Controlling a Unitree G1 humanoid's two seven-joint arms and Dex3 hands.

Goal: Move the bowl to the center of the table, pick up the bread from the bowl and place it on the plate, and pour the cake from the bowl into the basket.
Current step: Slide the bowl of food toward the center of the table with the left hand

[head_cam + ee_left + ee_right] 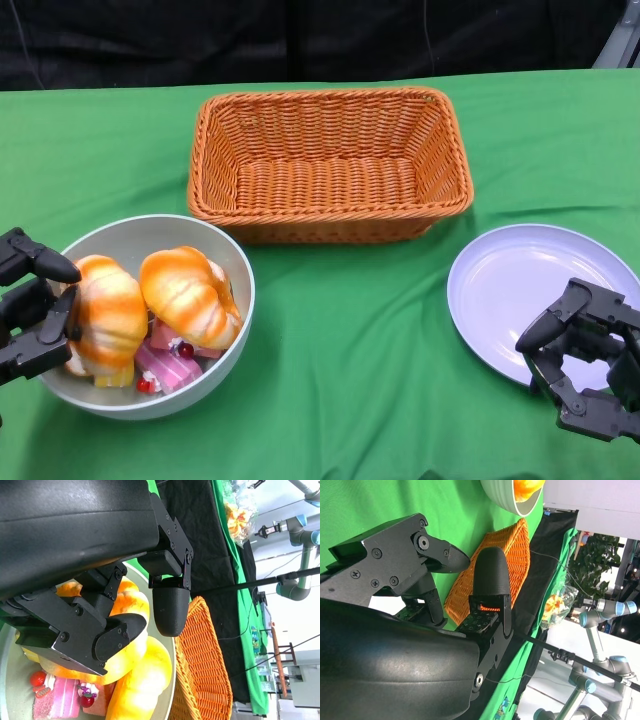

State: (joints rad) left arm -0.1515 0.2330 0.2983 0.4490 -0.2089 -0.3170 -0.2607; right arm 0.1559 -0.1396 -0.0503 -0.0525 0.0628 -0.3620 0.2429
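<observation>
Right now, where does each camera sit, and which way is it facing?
Head view: high, looking down at bowl, basket, plate; left hand and right hand low.
Right wrist view: behind the right hand, facing basket and bowl.
Left wrist view: behind the left hand, over the bowl's bread.
All share bowl and basket.

No text, label or number can be read in any view. Nothing carries a legible brand or sign.
</observation>
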